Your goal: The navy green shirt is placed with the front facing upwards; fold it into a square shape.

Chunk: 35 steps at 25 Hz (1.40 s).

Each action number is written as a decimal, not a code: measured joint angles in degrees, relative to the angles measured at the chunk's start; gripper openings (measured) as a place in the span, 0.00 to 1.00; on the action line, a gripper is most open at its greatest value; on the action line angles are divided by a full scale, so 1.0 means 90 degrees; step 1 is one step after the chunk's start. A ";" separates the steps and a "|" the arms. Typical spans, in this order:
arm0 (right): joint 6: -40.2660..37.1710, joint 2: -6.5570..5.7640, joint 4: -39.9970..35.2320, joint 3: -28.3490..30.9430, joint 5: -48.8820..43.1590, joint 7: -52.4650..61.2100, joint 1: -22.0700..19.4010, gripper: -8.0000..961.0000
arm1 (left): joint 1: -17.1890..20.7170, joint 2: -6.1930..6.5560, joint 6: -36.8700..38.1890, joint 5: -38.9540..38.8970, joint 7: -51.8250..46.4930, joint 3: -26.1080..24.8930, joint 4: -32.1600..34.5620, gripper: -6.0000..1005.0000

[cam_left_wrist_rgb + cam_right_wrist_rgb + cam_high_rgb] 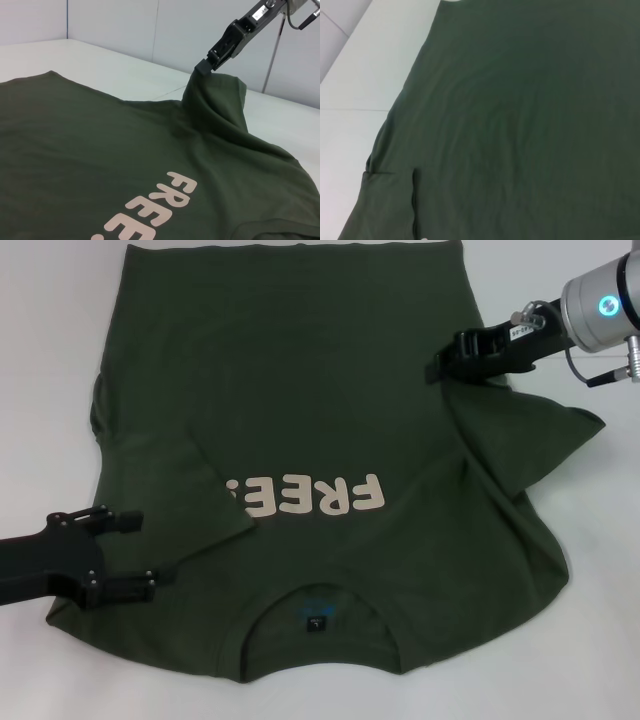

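Observation:
The navy green shirt (300, 390) lies front up on the white table, collar (320, 598) toward me, with cream "FREE" lettering (310, 498) on the chest. Its left sleeve (160, 490) is folded inward and covers the end of the lettering. My right gripper (437, 362) is shut on the right sleeve (520, 430) and holds it raised over the shirt body. The left wrist view shows the same grip, right gripper (202, 67) pulling the cloth into a peak. My left gripper (135, 552) stands open low at the shirt's left shoulder, holding nothing.
Bare white table (40, 360) surrounds the shirt on the left, and also on the right (600, 540). The right wrist view shows only shirt cloth (520, 100), table and a bit of wall. Grey wall panels (125, 25) stand beyond the table's far edge.

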 joint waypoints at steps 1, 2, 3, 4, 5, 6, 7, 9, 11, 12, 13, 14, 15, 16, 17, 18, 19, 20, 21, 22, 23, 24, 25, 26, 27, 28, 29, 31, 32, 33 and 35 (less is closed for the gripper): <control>-0.0005 0.0002 0.0002 0.0000 0.0005 -0.0001 0.0003 0.16 | 0.0002 0.0000 0.0000 0.0000 0.0000 0.0001 0.0000 0.88; -0.0014 0.0006 0.0013 -0.0001 0.0012 -0.0001 0.0012 0.17 | 0.0002 0.0000 0.0000 0.0000 0.0000 0.0000 -0.0002 0.88; -0.0021 0.0011 0.0034 -0.0001 0.0026 0.0000 0.0027 0.21 | 0.0003 0.0000 0.0000 0.0000 0.0000 0.0001 -0.0004 0.88; -0.0028 0.0022 0.0057 -0.0001 0.0050 0.0000 0.0049 0.25 | 0.0006 0.0000 0.0000 0.0000 0.0000 0.0000 -0.0007 0.88; -0.0032 0.0038 0.0079 -0.0001 0.0077 -0.0001 0.0074 0.29 | 0.0008 0.0000 0.0000 0.0004 0.0000 0.0001 -0.0008 0.88; -0.0034 0.0065 0.0100 -0.0001 0.0102 -0.0006 0.0100 0.34 | 0.0010 0.0000 0.0001 0.0009 0.0000 0.0002 -0.0008 0.88; -0.0029 0.0090 0.0101 -0.0001 0.0131 -0.0012 0.0120 0.38 | 0.0013 0.0000 0.0000 0.0014 0.0000 -0.0002 -0.0009 0.88; -0.0016 0.0143 0.0103 -0.0002 0.0198 -0.0035 0.0161 0.46 | 0.0012 0.0000 0.0000 0.0024 0.0000 -0.0001 -0.0010 0.88; -0.0019 0.0168 0.0111 -0.0002 0.0323 -0.0069 0.0187 0.55 | 0.0008 0.0000 0.0000 0.0029 -0.0002 0.0001 -0.0010 0.88; -0.0029 0.0174 0.0111 -0.0002 0.0378 -0.0076 0.0195 0.59 | 0.0008 0.0000 0.0000 0.0029 -0.0002 0.0001 -0.0010 0.88; -0.0045 0.0178 0.0111 -0.0003 0.0434 -0.0078 0.0199 0.63 | 0.0008 0.0000 0.0000 0.0030 -0.0004 0.0001 -0.0010 0.88; -0.0058 0.0180 0.0096 -0.0005 0.0486 -0.0080 0.0198 0.68 | 0.0008 0.0000 0.0000 0.0031 -0.0006 -0.0002 -0.0010 0.88; -0.0074 0.0180 0.0071 -0.0002 0.0534 -0.0082 0.0191 0.73 | 0.0007 0.0000 0.0000 0.0031 -0.0007 0.0001 -0.0010 0.88; -0.0089 0.0176 0.0050 0.0002 0.0583 -0.0085 0.0182 0.78 | 0.0007 0.0000 0.0000 0.0032 -0.0008 0.0000 -0.0010 0.88; -0.0123 0.0166 0.0039 0.0008 0.0635 -0.0089 0.0173 0.78 | 0.0006 0.0000 0.0000 0.0032 -0.0008 -0.0001 -0.0010 0.88; -0.0172 0.0148 0.0027 0.0014 0.0694 -0.0094 0.0164 0.78 | 0.0005 0.0000 0.0000 0.0032 -0.0008 0.0001 -0.0010 0.88; -0.0212 0.0134 0.0021 0.0015 0.0732 -0.0096 0.0158 0.78 | 0.0005 0.0000 0.0000 0.0033 -0.0009 0.0001 -0.0010 0.88; -0.0244 0.0120 0.0017 0.0016 0.0757 -0.0099 0.0154 0.78 | 0.0007 0.0000 0.0000 0.0033 -0.0009 0.0001 -0.0010 0.88; -0.0269 0.0111 0.0013 0.0016 0.0770 -0.0105 0.0149 0.78 | 0.0009 0.0000 0.0000 0.0033 -0.0009 0.0001 -0.0010 0.88; -0.0277 0.0100 0.0006 0.0019 0.0772 -0.0119 0.0141 0.78 | 0.0011 0.0000 0.0000 0.0032 -0.0010 -0.0001 -0.0010 0.88; -0.0278 0.0089 0.0002 0.0024 0.0770 -0.0135 0.0130 0.78 | 0.0011 0.0000 0.0000 0.0032 -0.0010 0.0001 -0.0010 0.88; -0.0276 0.0075 0.0001 0.0027 0.0762 -0.0149 0.0114 0.78 | 0.0011 -0.0001 0.0000 0.0032 -0.0010 -0.0001 -0.0010 0.88; -0.0273 0.0045 -0.0002 0.0028 0.0746 -0.0161 0.0086 0.78 | 0.0012 -0.0004 0.0000 0.0032 -0.0010 -0.0001 -0.0010 0.88; -0.0274 -0.0007 -0.0004 0.0023 0.0706 -0.0156 0.0042 0.78 | 0.0011 -0.0006 0.0001 0.0032 -0.0009 0.0002 -0.0010 0.88; -0.0285 -0.0075 -0.0006 0.0017 0.0639 -0.0120 0.0001 0.78 | 0.0013 -0.0007 0.0001 0.0031 -0.0010 -0.0007 -0.0010 0.88; -0.0329 -0.0166 -0.0011 0.0014 0.0519 -0.0023 -0.0037 0.78 | 0.0016 -0.0007 0.0008 0.0029 -0.0012 -0.0013 -0.0010 0.88; -0.0380 -0.0229 -0.0015 0.0013 0.0423 0.0054 -0.0060 0.78 | 0.0017 -0.0007 0.0015 0.0024 -0.0022 -0.0021 -0.0010 0.88; -0.0568 -0.0381 -0.0033 0.0020 0.0064 0.0281 -0.0127 0.78 | 0.0018 0.0001 0.0041 0.0005 -0.0064 -0.0031 -0.0010 0.88; -0.0656 -0.0414 -0.0050 0.0030 -0.0081 0.0350 -0.0162 0.78 | 0.0019 0.0003 0.0048 -0.0001 -0.0082 -0.0036 -0.0010 0.88; -0.0717 -0.0430 -0.0087 0.0038 -0.0232 0.0399 -0.0210 0.78 | 0.0019 0.0005 0.0052 -0.0006 -0.0089 -0.0039 -0.0010 0.88; -0.0783 -0.0434 -0.0159 0.0031 -0.0459 0.0471 -0.0302 0.77 | 0.0017 0.0005 0.0053 -0.0008 -0.0092 -0.0041 -0.0010 0.88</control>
